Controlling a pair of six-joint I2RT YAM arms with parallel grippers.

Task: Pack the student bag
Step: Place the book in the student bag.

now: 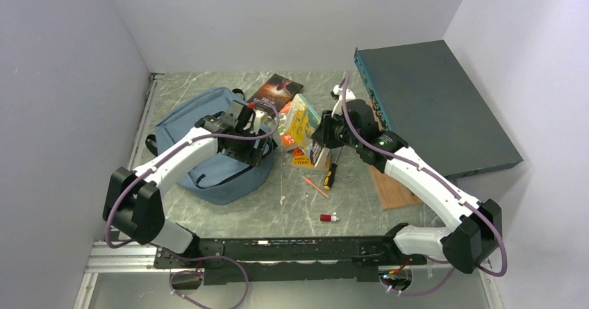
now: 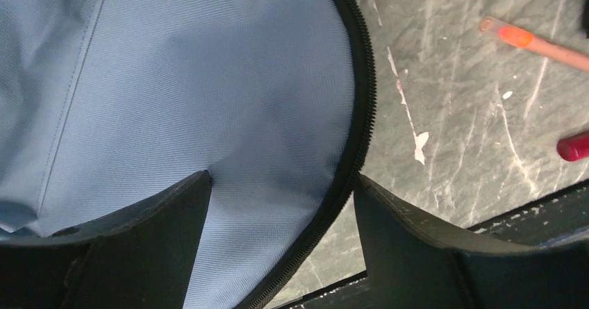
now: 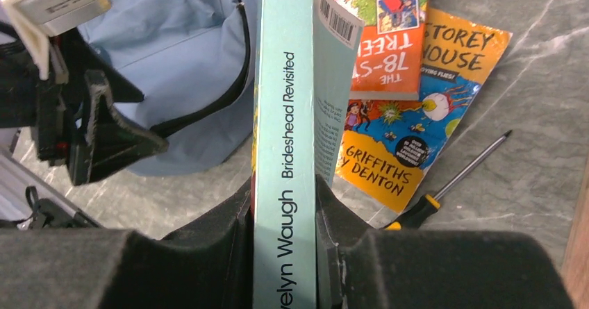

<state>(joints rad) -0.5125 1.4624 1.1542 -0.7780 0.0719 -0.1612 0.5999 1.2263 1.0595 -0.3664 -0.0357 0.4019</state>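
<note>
Right wrist view has your right gripper (image 3: 285,208) clamped on the spine end of a teal paperback, "Brideshead Revisited" (image 3: 281,80), held on edge with the spine facing the camera. The student bag (image 3: 187,38) fills the upper left of that frame, its black zipper (image 3: 243,66) curving just beside the book. The Treehouse books (image 3: 410,94) and a screwdriver (image 3: 444,191) lie on the table (image 3: 542,66) at right.

Left wrist view shows your left gripper (image 2: 281,180) wide open and holding nothing, its fingers straddling the bag's zipper edge.

I judge the mouth needs opening first. Pinch the zipper rim with the left gripper and lift it. Then feed the paperback in narrow edge first, staying clear of the left arm.
</note>
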